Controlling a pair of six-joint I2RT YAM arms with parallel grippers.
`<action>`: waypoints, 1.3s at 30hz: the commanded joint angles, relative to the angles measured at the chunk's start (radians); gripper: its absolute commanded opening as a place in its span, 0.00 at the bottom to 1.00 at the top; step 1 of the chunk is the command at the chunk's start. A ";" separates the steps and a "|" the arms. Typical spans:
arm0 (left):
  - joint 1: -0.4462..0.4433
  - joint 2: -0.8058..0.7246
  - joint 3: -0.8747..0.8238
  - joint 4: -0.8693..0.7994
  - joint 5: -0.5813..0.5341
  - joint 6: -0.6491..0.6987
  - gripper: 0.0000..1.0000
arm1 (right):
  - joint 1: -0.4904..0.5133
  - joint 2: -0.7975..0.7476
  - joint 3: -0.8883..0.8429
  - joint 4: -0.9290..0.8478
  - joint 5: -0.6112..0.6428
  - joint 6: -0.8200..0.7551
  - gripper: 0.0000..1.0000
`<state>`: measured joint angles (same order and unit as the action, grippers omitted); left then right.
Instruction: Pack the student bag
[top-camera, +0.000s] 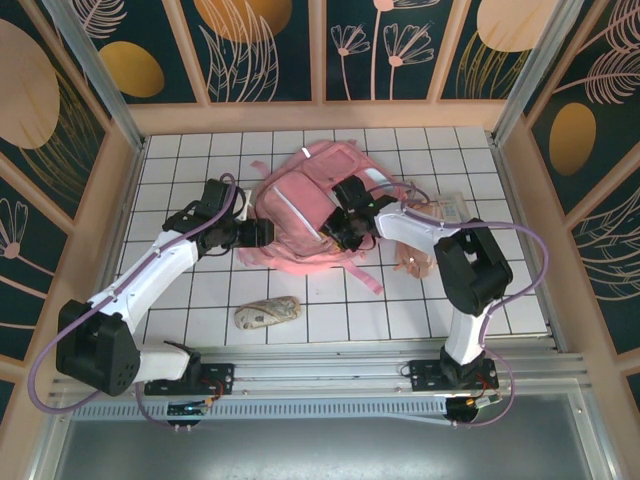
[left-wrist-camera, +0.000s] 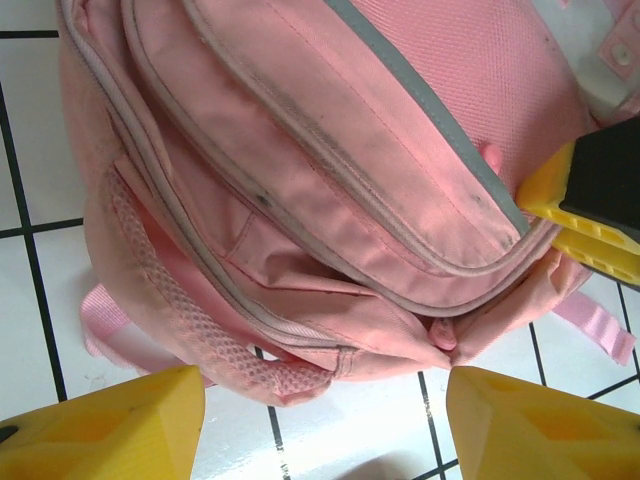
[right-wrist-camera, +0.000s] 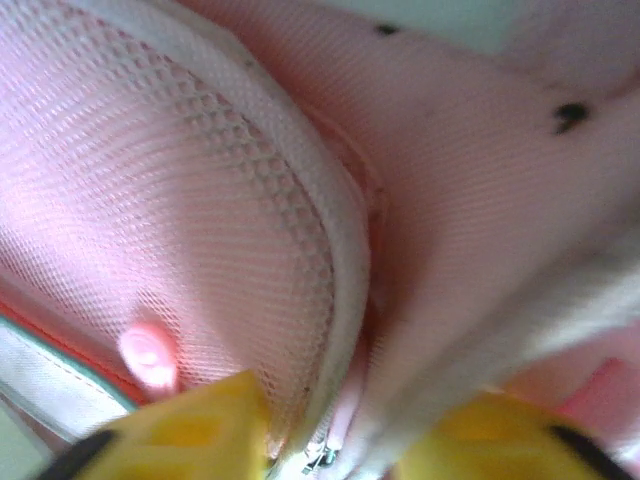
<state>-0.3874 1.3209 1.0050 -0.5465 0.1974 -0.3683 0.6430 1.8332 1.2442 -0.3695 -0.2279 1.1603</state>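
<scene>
The student bag (top-camera: 305, 205), a large pink backpack, lies flat in the middle of the white tiled table. My left gripper (top-camera: 258, 233) sits at the bag's left edge. In the left wrist view its yellow fingers (left-wrist-camera: 100, 425) stand wide apart, so the left gripper (left-wrist-camera: 325, 425) is open, with bare tile between them just short of the student bag (left-wrist-camera: 330, 180). My right gripper (top-camera: 345, 228) rests on top of the bag. In the right wrist view the right gripper (right-wrist-camera: 335, 440) is closing on the student bag (right-wrist-camera: 200, 200), not yet holding it, at a zip slider (right-wrist-camera: 325, 458).
A small patterned pencil pouch (top-camera: 267, 312) lies on the tiles in front of the bag. A flat printed item (top-camera: 447, 208) and a beige object (top-camera: 413, 262) lie to the right. A pink strap (top-camera: 365, 277) trails toward the front. Wooden walls (top-camera: 115, 200) enclose the table.
</scene>
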 joint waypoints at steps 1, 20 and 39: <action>-0.001 0.000 -0.008 -0.020 -0.010 0.009 0.65 | 0.000 0.018 0.026 0.122 0.038 0.027 0.00; -0.018 -0.002 0.052 0.052 0.164 0.055 0.99 | -0.037 -0.234 0.056 0.156 -0.051 0.117 0.00; -0.100 0.160 0.149 -0.004 0.143 0.127 0.67 | -0.042 -0.247 0.148 0.189 -0.087 0.165 0.00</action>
<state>-0.4847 1.4662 1.1336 -0.5282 0.3519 -0.2745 0.6018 1.6474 1.3186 -0.2951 -0.2821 1.3163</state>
